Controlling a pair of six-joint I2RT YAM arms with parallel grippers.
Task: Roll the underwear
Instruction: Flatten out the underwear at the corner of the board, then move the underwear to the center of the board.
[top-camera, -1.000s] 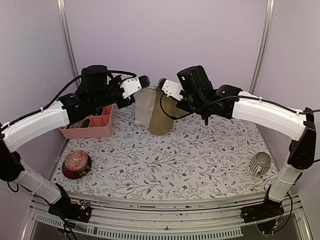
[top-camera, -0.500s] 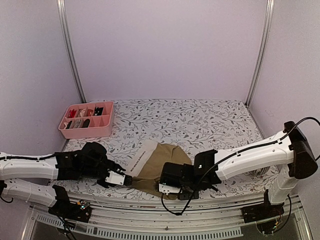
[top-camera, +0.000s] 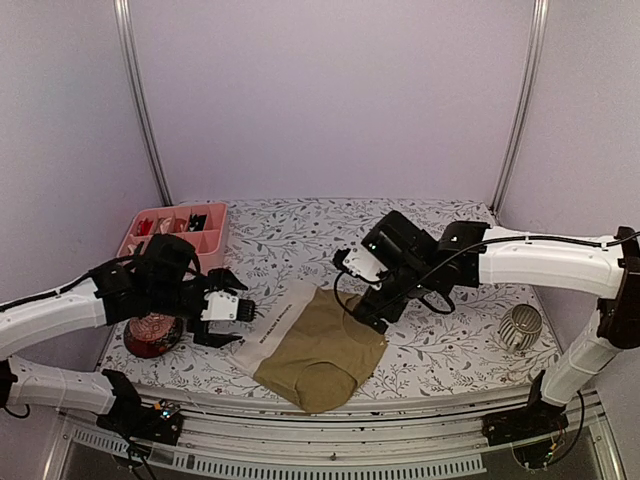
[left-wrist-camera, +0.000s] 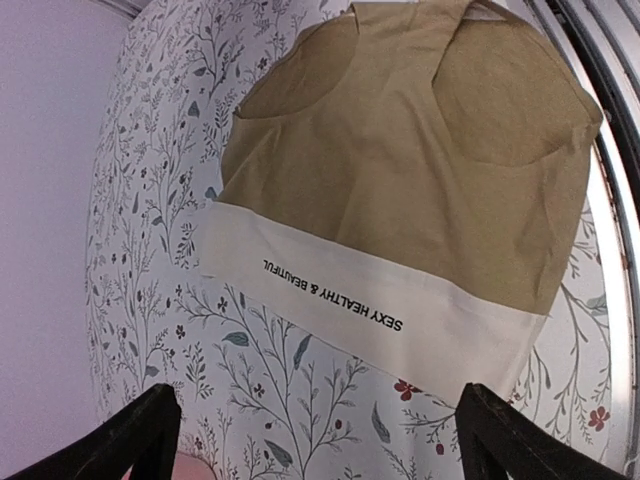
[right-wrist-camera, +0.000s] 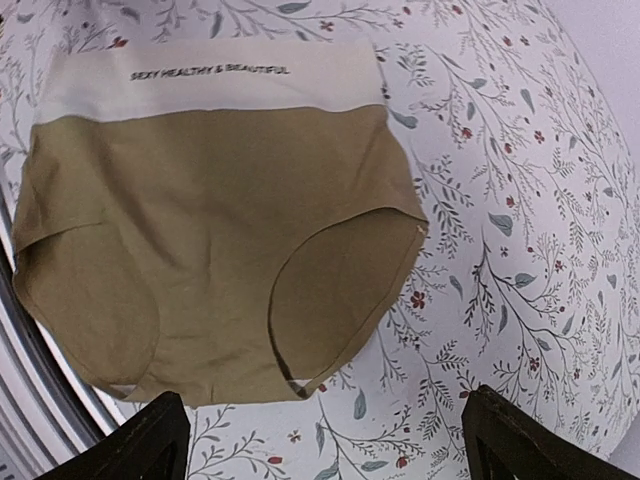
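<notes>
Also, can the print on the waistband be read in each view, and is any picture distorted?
Left wrist view: sharp, the waistband print on the tan underwear reads clearly. Right wrist view: also readable, but the table edge bends like through a wide lens. Top view: soft light, no glare, print too small.

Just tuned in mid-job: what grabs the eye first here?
The tan underwear lies spread flat near the front edge of the table, its pale waistband reading SEXY HEALTHY & BEAUTIFUL. The left gripper and right gripper hover open on either side of it. A pink organizer tray sits at back left.
</notes>
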